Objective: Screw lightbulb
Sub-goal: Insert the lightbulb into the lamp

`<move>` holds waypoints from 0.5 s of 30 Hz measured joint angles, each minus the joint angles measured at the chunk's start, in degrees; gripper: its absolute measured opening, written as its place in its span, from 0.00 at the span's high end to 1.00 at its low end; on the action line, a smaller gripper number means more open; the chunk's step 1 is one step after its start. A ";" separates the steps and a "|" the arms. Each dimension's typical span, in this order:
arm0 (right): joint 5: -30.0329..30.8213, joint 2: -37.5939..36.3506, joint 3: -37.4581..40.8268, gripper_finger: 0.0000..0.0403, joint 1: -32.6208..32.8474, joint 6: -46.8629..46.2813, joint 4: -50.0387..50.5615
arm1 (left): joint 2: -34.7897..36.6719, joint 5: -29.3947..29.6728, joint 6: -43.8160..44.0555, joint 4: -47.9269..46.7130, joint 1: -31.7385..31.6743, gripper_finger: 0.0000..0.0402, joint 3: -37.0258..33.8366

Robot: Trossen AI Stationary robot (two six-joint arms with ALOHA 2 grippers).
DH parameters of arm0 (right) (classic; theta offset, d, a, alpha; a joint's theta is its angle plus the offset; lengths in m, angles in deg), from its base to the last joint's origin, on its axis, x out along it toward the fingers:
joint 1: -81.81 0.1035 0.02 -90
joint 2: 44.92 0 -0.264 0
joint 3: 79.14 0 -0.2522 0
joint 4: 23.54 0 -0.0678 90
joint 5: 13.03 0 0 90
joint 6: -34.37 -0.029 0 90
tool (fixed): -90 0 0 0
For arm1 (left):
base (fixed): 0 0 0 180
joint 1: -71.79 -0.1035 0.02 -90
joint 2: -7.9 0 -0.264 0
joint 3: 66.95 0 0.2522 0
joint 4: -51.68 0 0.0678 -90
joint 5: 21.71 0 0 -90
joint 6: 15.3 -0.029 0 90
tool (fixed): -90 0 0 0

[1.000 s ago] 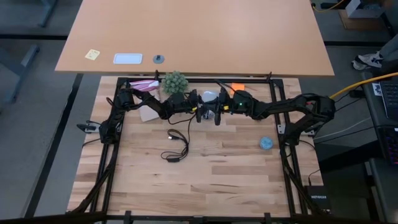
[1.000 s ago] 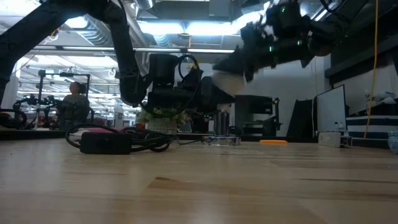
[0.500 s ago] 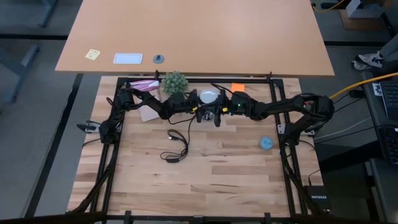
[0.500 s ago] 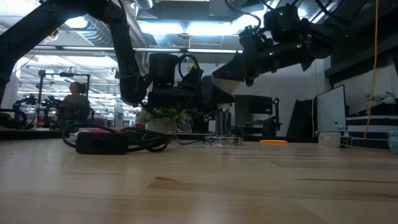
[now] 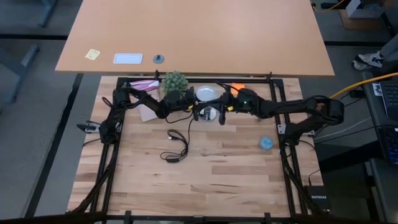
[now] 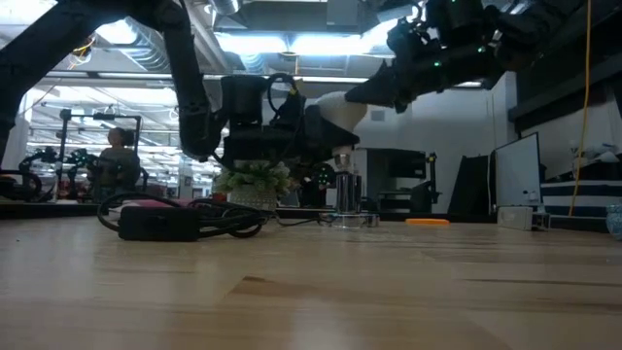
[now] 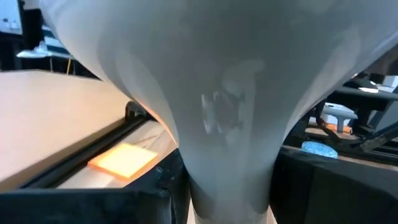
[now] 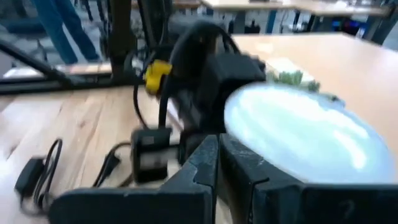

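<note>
The white lightbulb (image 5: 208, 93) hangs above the silvery socket (image 6: 345, 190), which stands on the table at the far middle. My left gripper (image 5: 200, 107) reaches in level from the table's left and grips the bulb, whose cone fills the left wrist view (image 7: 227, 93). My right gripper (image 6: 360, 94) comes from the right, higher up. It is shut, and its tips (image 8: 217, 168) are right at the bulb's dome (image 8: 305, 137). My left gripper pinches the bulb's narrow neck (image 7: 227, 168) between its two fingers (image 7: 155, 199), coming level from the table's left. The bulb is lifted clear above the socket, its dome (image 6: 340, 105) beyond the fingers. My right gripper's shut tips stand at the dome; I cannot tell whether they touch it.
A small green plant (image 5: 175, 81) stands just left of the socket at the far edge. A black cord with a plug (image 5: 177, 146) lies in the middle of the table. A light-blue object (image 5: 266, 142) lies at the right and an orange note (image 5: 238, 87) at the far edge.
My right gripper has risen and drawn back a little toward the table's right edge. The bulb stands higher above the socket than before, and more of its dome shows from above.
</note>
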 joint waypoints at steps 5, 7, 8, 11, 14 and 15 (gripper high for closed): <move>-0.38 -2.27 -0.02 0.94 0.02 -0.49 8.39 | 2.54 0.22 1.18 0.12 -0.25 0.64 -3.60; -0.42 -2.04 -0.02 0.94 0.02 -1.94 10.67 | 2.65 0.23 1.75 0.15 -0.05 0.64 -4.37; -0.43 -1.74 -0.04 0.94 0.04 -2.82 11.42 | 2.65 0.31 2.33 -0.24 0.23 0.64 -4.44; -0.43 -0.69 -0.04 0.94 0.04 -3.85 15.08 | 2.65 0.34 2.68 -1.39 1.40 0.65 -4.48; 0.08 0.81 -0.02 0.94 0.04 -4.56 16.56 | 2.63 0.38 0.65 -1.42 2.61 0.65 -4.45; 0.26 1.43 -0.02 0.94 0.04 -4.58 16.57 | 2.63 0.39 -0.16 -1.27 3.00 0.65 -4.29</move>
